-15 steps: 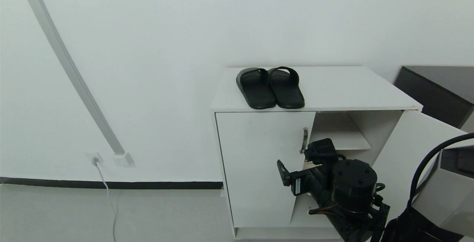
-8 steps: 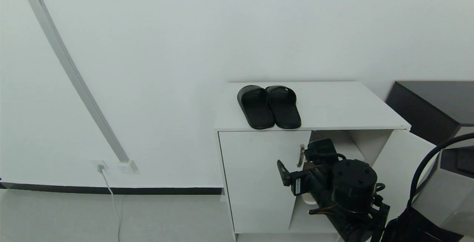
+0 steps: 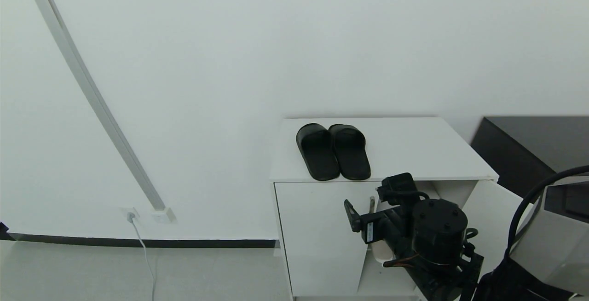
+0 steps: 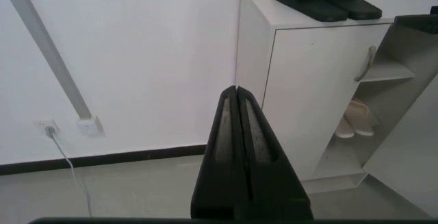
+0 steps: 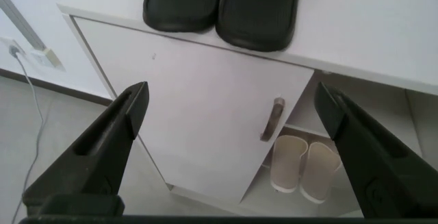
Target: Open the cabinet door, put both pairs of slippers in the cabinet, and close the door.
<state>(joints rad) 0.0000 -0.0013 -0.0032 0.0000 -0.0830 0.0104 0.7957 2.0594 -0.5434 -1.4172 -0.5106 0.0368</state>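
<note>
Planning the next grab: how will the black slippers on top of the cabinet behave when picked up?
Black slippers look like moulded foam slides, so probably light and slightly bendy. Lying flat on the cabinet top, they shouldn't roll. Two separate pieces: one may slip free.

Black slippers [image 3: 333, 151] (plain, no pattern) lie above the black right gripper [image 5: 231, 94]. Ahead of it are the white cabinet [image 3: 317, 236], its dull silver handle [image 5: 272, 119] and the cream slippers [image 5: 304, 166]. The left gripper [image 4: 237, 97] is black. Beyond both grippers are a white wall [image 3: 230, 61], a black baseboard stripe [image 3: 138, 242] and a pale grey floor [image 3: 69, 273].
</note>
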